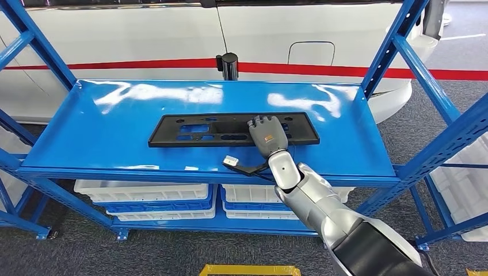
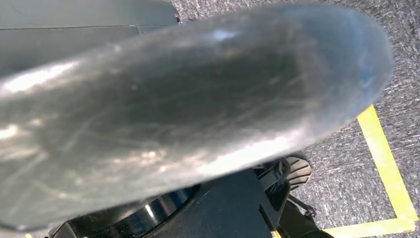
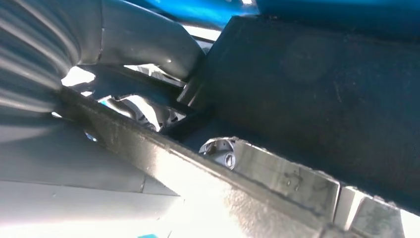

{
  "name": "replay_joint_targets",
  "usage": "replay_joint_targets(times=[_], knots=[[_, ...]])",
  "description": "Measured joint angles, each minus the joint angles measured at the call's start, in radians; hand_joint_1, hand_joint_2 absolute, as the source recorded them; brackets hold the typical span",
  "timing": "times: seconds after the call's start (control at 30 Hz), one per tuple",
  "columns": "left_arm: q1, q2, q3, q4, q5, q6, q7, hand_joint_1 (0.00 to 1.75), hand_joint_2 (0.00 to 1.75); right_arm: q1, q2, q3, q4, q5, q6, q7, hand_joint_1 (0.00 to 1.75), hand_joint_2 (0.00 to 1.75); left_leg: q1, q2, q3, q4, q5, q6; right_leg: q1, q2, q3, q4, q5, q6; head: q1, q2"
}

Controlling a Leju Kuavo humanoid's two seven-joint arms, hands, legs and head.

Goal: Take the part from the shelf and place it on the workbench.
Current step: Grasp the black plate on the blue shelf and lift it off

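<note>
Grey carpet runs under a blue metal shelf (image 1: 86, 135) in the head view, and behind the rack a white car body with a red stripe (image 1: 322, 70) spans the background. White bins (image 1: 144, 191) sit on the lower level, and yellow floor tape (image 1: 247, 269) shows at 6 o'clock. On the glossy blue top level lies the part (image 1: 198, 130), a long flat black plastic panel with cut-outs, lengthwise from 9 to 3 o'clock near the middle of the shelf. The silver right arm reaches up from 5 o'clock, and the right hand (image 1: 267, 135) lies palm-down over the panel's right portion, its fingers (image 1: 260, 122) curled down at the panel. Whether they actually clamp the panel cannot be told from here. The right wrist camera sits on a black bracket above the shelf near its front edge, just at 7 o'clock of the wrist.

Over in the left wrist view, a blurred dark grey rounded shape takes up most of the picture; beyond it lie grey carpet and a yellow tape corner (image 2: 391, 198) at 4 o'clock. How the left hand's fingers stand cannot be told.

Close up in the right wrist view, the part's dark textured face (image 3: 317, 99) sits at 2 o'clock with blue shelf above it. The right hand's ribbed grey cover (image 3: 29, 64) lies at 9 o'clock, and a grey thumb (image 3: 143, 39) runs up against the panel's edge. A pale edge crosses diagonally below.
</note>
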Motion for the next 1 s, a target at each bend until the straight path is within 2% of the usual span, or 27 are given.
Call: replay_joint_targets(times=[0.13, 0.6, 0.9, 1.0], knots=[[0.0, -0.002, 0.0, 0.0, -0.007, 0.0, -0.006, 0.0, 0.0, 0.0, -0.003, 0.03, 0.002, 0.0, -0.031, 0.017, 1.74, 1.75, 0.0, 0.0, 0.0, 0.0, 0.0, 0.0, 0.0, 0.001, 0.0, 0.0, 0.0, 0.0, 0.0, 0.0], [0.007, -0.007, 0.003, 0.0, -0.009, 0.018, -0.027, 0.0, 0.0, 0.036, -0.022, 0.056, -0.037, 0.0, -0.163, 0.056, 1.75, 1.75, 0.001, 0.0, -0.001, 0.0, 0.0, 0.0, 0.0, 0.001, -0.001, 0.0, 0.0, 0.0, 0.0, 0.0], [0.02, -0.007, 0.011, 0.0, -0.001, 0.031, -0.035, 0.0, 0.0, 0.141, -0.074, 0.046, -0.251, -0.001, -0.166, 0.062, 1.75, 1.75, 0.0, 0.0, -0.007, 0.0, 0.0, 0.0, 0.0, 0.001, -0.006, 0.0, 0.0, 0.0, 0.0, 0.0], [0.022, -0.007, 0.013, 0.0, -0.001, 0.032, -0.038, 0.0, 0.0, 0.174, -0.084, 0.012, -0.314, -0.015, -0.166, -0.002, 1.75, 1.75, 0.0, 0.0, -0.007, 0.0, 0.0, 0.0, 0.0, 0.001, -0.006, 0.0, 0.0, 0.0, 0.0, 0.0]])
